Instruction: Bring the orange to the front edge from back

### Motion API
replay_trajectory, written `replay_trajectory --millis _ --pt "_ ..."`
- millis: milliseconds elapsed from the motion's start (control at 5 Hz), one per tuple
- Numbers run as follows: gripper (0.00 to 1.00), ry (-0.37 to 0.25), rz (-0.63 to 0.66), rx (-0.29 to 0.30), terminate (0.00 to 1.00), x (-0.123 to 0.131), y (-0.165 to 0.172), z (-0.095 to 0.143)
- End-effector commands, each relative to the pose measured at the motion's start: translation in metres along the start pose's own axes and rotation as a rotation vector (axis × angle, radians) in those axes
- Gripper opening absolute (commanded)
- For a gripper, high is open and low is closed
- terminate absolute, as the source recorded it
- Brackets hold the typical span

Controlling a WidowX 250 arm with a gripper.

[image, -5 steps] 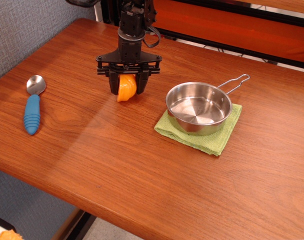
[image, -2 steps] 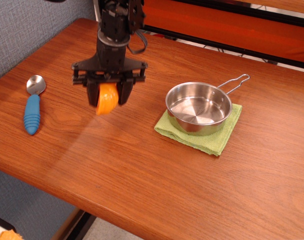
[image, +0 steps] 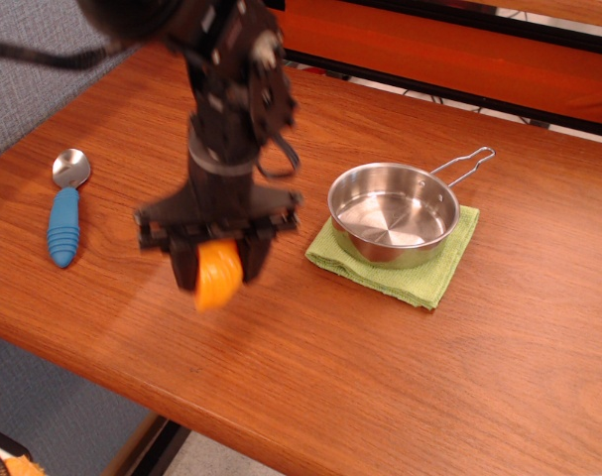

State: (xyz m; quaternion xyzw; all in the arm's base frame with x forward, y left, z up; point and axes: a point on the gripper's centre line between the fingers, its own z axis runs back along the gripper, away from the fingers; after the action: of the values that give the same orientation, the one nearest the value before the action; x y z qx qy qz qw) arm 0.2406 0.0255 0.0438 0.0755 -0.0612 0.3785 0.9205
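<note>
observation.image: gripper [image: 219, 266] clenched on the orange [image: 218, 275], held above the bench [image: 400, 367], short of the front edge [image: 281, 458]. Glossy, likely light, rigid plastic; slippery ribbing, best pinched across flat face and dome.

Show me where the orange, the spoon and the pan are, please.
orange [image: 217, 277]: main camera view, glossy side below the gripper.
spoon [image: 62, 226]: same view, blue ribbed handle.
pan [image: 391, 215]: same view, shiny inner bottom.

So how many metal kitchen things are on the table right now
2. A steel spoon with a ribbed blue handle lies near the left edge, and a shiny round steel pan sits on a green cloth at the right. The arm may hide others.
</note>
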Motion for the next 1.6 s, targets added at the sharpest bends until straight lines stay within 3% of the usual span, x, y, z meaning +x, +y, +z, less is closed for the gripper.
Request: replay_trajectory --millis 0,400,600,1000,1400 --pt "0.0 -0.04 -0.034 -0.099 0.0 -0.035 -0.021 0.003" --pt "0.0 -0.035 -0.028 -0.092 0.0 -0.038 -0.024 -0.011" --pt "1.0 -0.034 -0.018 -0.092 0.0 -0.041 -0.024 -0.011" --pt "1.0 -0.017 -0.062 -0.084 0.0 -0.039 -0.027 0.0" --pt "1.0 -0.047 -0.06 -0.08 0.0 -0.035 -0.033 0.025"
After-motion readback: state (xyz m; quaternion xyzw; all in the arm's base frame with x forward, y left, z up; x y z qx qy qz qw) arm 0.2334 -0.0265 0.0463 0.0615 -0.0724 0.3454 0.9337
